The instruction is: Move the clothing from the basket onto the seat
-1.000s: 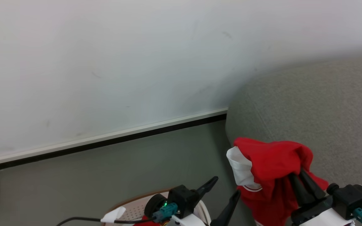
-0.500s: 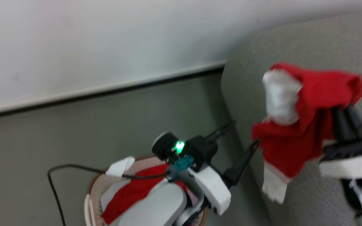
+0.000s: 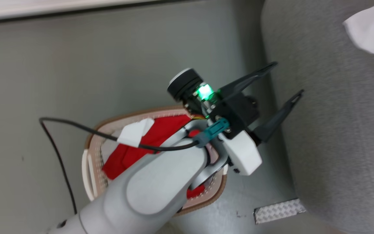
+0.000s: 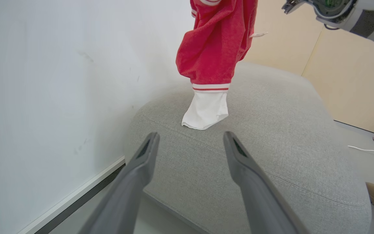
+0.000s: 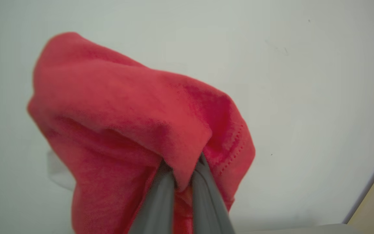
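Clothing (image 4: 214, 48) hangs pinched in my right jaws, pressed together on red fold. Basket (image 3: 88, 175) on floor (image 3: 76, 65) at left, more red fabric (image 3: 122, 159) inside, under my left forearm (image 3: 161, 182). Left jaws spread, empty, between basket and seat (image 3: 336, 130). Clothing's white hem touches seat top at right.

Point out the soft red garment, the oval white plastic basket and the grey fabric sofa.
red garment (image 4: 216, 48): left wrist view, red body.
white basket (image 3: 89, 162): head view, left side.
grey sofa (image 4: 271, 136): left wrist view, seat top.
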### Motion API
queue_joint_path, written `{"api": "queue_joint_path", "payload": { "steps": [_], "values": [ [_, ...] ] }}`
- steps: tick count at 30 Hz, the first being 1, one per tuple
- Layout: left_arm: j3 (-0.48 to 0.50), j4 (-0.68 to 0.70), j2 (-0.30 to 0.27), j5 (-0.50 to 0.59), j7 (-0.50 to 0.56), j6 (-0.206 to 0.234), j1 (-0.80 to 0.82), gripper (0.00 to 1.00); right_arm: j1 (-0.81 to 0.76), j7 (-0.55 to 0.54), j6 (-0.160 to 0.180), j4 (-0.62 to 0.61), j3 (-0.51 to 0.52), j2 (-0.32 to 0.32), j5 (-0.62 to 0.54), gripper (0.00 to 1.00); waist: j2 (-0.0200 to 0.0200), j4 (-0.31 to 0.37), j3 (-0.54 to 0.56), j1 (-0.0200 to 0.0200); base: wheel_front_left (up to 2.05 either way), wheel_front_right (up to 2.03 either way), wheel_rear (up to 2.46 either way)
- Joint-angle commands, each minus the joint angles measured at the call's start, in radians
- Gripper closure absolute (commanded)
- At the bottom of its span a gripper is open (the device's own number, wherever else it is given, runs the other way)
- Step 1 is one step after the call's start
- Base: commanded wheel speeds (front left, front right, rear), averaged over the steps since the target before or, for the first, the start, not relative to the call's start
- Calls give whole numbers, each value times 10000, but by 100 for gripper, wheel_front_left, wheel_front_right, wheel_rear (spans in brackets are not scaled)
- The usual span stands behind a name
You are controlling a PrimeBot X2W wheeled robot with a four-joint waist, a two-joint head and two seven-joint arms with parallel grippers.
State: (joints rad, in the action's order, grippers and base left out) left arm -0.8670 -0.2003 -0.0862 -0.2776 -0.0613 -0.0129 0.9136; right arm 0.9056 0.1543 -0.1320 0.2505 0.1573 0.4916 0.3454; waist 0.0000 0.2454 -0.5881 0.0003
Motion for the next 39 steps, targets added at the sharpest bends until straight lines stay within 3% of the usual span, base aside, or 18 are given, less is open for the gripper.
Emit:
{"api": "queue_joint_path", "payload": {
  "steps": [1,8,14,15,16,17,20,25,30,39],
  "values": [
    [-38,22,49,56,47,-53,291,0,324,-132,23,363,220,303,-12,100,0,-449,-793,-3,0,0,0],
    [-530,15,232,115,134,-138,689,0,1151,-230,25,3196,1691,1548,-1070,100,0,-992,-1534,-3,0,0,0],
    [-853,-116,240,108,100,-56,418,0,1180,385,25,5974,3946,1084,-3012,100,0,-1354,-1591,-3,0,0,0],
    [-888,-134,219,118,94,-46,378,0,1182,514,25,6265,4316,964,-3369,75,0,-1377,-1561,-3,0,0,0],
    [-916,-166,191,110,77,-28,324,0,1239,626,25,6507,4688,802,-3620,18,0,-1381,-1511,-3,0,0,0],
    [-941,-199,150,111,71,-4,247,0,1268,752,25,6656,4977,666,-3948,0,0,-1367,-1436,-3,0,0,0],
    [-1007,-301,63,-4,26,17,25,0,1197,973,25,6876,5304,157,-4741,0,0,-1265,-1112,-3,0,0,0],
    [-971,-406,-47,-240,-158,112,-294,0,673,1114,25,6424,4986,-496,-5201,0,0,-1116,-448,-3,0,0,0],
    [-688,-603,-276,-553,-580,397,-933,0,-810,1110,25,4830,4172,-1249,-4989,0,0,-1102,662,-3,0,0,0],
    [254,-1036,-904,-1507,-1470,1341,-2768,0,-4496,1098,25,1319,2235,-2587,-4065,0,0,-1443,2883,-3,0,0,0]
  ]
}}
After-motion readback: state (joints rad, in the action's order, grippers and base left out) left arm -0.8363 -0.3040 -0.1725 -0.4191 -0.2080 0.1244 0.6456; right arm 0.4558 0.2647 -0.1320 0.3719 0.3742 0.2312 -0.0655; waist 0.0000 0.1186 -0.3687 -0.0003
